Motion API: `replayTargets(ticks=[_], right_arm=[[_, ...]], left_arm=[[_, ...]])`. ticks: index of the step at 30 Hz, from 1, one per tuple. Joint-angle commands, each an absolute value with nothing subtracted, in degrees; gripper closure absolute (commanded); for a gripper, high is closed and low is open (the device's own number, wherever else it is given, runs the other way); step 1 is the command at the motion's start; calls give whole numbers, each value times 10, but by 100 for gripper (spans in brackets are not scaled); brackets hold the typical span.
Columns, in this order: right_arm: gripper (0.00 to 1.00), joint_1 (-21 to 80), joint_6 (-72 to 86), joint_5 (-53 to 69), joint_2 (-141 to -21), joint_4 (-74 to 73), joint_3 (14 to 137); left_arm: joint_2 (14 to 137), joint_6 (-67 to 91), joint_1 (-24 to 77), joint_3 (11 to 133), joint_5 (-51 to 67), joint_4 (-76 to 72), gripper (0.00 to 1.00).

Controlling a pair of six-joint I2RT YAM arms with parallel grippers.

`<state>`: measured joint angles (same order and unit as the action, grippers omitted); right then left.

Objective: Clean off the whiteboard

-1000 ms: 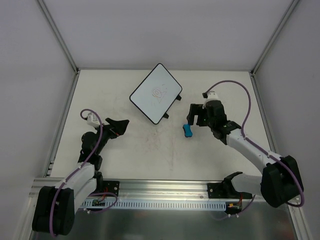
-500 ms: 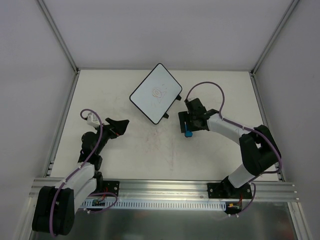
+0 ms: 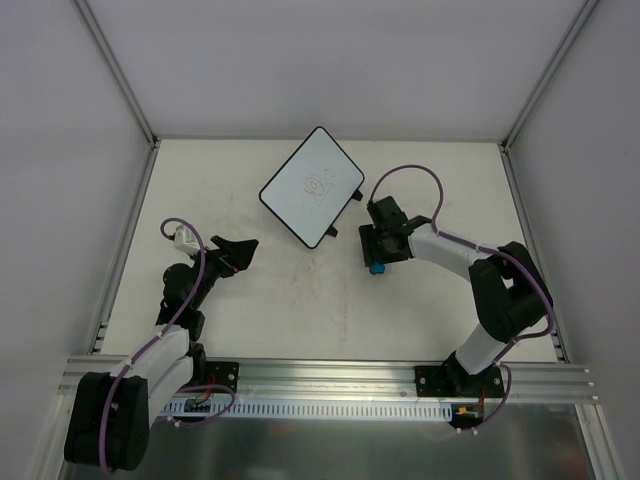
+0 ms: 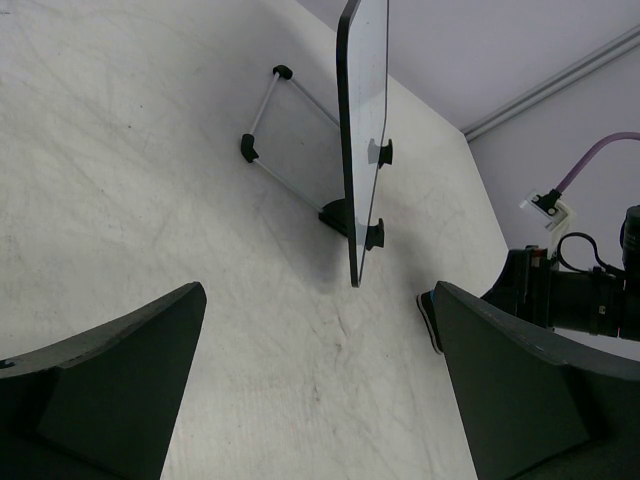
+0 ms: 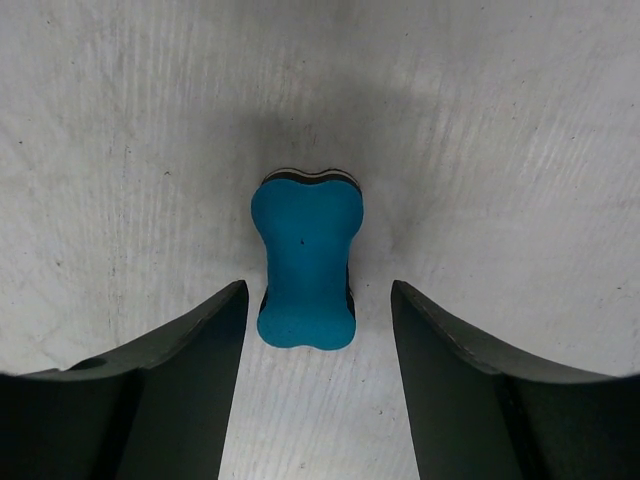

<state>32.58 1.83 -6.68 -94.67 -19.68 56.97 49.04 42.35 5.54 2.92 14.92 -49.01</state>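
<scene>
Over the eraser: your right gripper (image 5: 318, 290) hangs straight above the blue eraser (image 5: 305, 265), fingers spread wide with 1 on each long side, neither touching it.
Why that pose: the eraser's narrow waist lies between the 2 fingers, so closing should catch it across its slimmest part. I take that to be the reason for the alignment.
Eraser: it lies flat on the table (image 3: 250, 310), blue back up, with a dark felt edge peeking out at its far end. It is near the board's near corner, to its right.
Whiteboard (image 3: 312, 186): it sits at the far middle of the table, turned diagonally, near the right gripper but apart from it. A faint reddish scribble (image 3: 317, 187) marks its centre.
Board support: the left wrist view shows the board edge-on, propped on a thin wire stand (image 4: 248, 150) rather than lying flat, so expect it to give or slide under a wipe.
Left gripper (image 4: 318, 292): it is empty, fingers parted, low over the table and pointed at the board from well apart. I judge it is placed where it could brace the board.
Step in hand: picking up the eraser. No wiping shows, and the scribble is intact.
Next: lower, close on the waist, then lift clear before you carry it to the board.
</scene>
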Motion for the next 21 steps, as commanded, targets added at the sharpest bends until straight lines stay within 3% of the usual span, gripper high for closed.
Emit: replayTargets(ticks=[1,12,17,21], right_arm=[[38,330,11,-76,-960,-204,598],[48,335,11,-76,-988,-204,619],[68,336,11,-76,-990,-206,621],[77,337,12,-79,-983,-204,616]], left_arm=[[481,410,54,30,147,-511,1],[479,409,54,29,145,-509,1],[477,409,54,29,145,-510,1],[479,412,54,31,141,-504,1]])
